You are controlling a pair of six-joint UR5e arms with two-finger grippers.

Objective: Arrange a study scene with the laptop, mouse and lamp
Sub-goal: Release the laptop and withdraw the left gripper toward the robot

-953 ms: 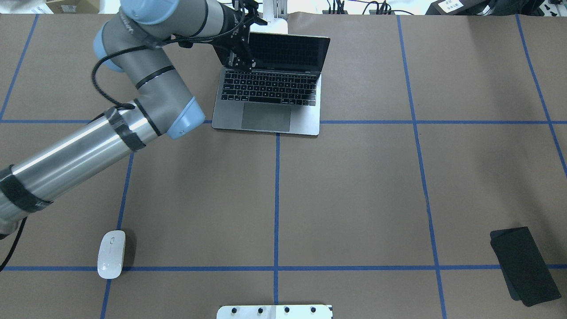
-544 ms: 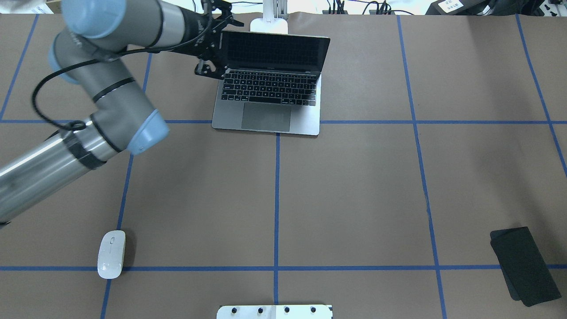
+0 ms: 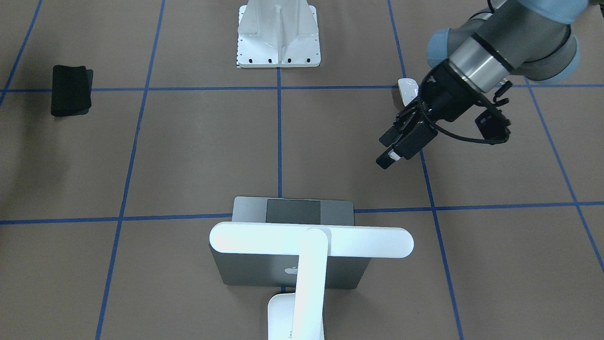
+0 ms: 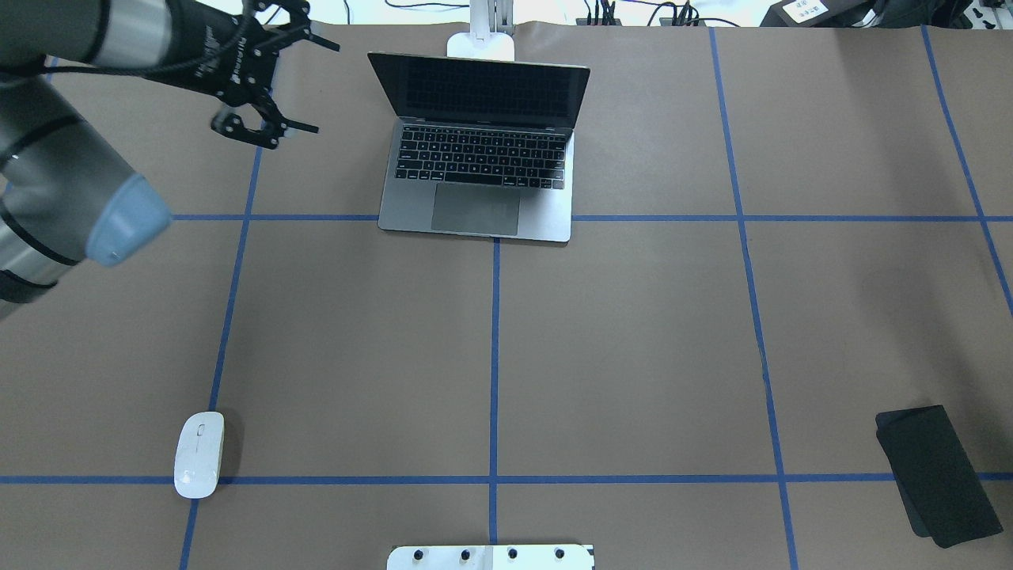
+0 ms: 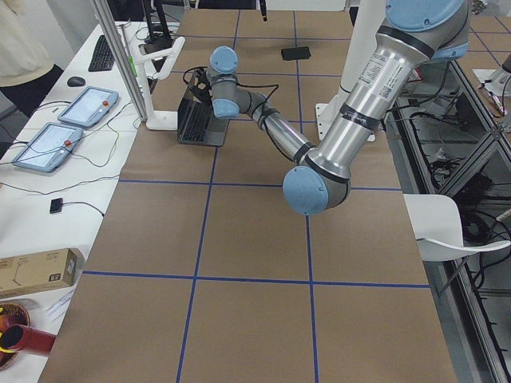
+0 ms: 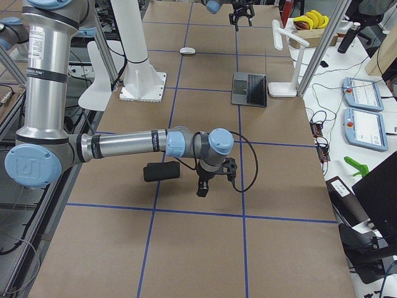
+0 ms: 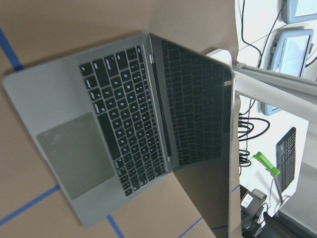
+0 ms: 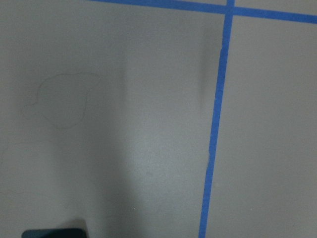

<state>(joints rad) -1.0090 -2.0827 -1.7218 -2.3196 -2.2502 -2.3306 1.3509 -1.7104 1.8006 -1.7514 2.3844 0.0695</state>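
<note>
Now | left gripper (image 4: 327, 89) spread wide, empty (near laptop (image 4: 479, 170), not touching) | right gripper (image 6: 201, 190) spread wide, empty

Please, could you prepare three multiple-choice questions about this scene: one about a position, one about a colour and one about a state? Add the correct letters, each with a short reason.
1. Where does the mouse lie relative to the laptop?
A. On its keys
B. Apart from it, on the table, toward the robot's left and nearer the robot
C. Behind its screen

2. What colour is the lamp?
A. Black
B. Grey
C. White

3. The left gripper is:
A. Open and empty
B. Shut on the mouse
C. Shut on the lamp

Answers:
1 B: the overhead view shows the mouse alone on bare table, far from the laptop.
2 C: the front-facing view shows its white bar head and arm.
3 A: in the overhead view its jaws are spread wide with nothing between them.
</note>
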